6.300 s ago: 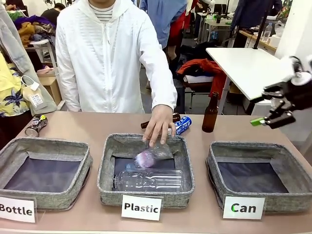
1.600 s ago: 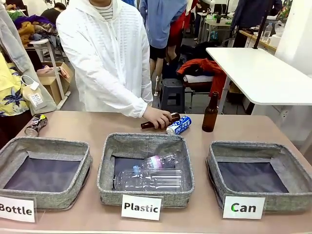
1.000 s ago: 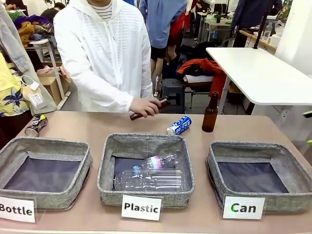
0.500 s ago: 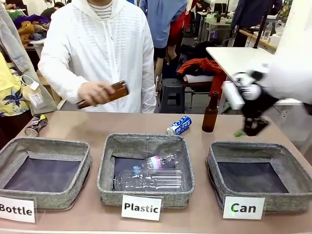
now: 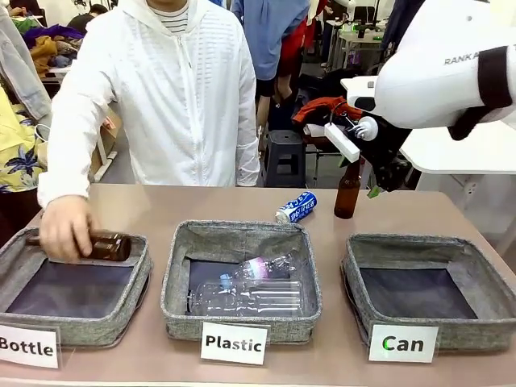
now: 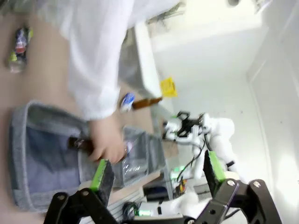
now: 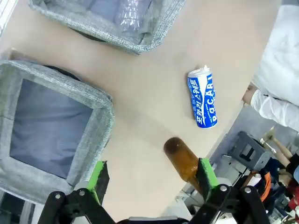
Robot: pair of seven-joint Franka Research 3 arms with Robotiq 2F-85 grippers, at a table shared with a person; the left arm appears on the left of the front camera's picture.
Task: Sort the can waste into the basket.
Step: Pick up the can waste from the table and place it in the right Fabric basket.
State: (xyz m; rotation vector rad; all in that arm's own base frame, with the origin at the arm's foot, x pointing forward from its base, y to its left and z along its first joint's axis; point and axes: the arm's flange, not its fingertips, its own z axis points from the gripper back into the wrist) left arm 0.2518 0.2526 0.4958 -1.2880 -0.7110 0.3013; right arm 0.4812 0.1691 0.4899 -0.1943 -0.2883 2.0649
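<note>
Blue can lying behind Plastic basket, right claw apparently open

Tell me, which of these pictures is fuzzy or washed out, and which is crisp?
Left wrist view: soft all over, its upper right washed out white, the person's hand smeared. Front view: crisp, the "Can" label readable. Right wrist view: sharp, the lettering on the blue and white can legible; the brown glass bottle looks squat, foreshortened from above.

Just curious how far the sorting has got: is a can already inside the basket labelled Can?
No, the Can basket shows bare dark lining, and the blue and white can lies out on the table.
</note>
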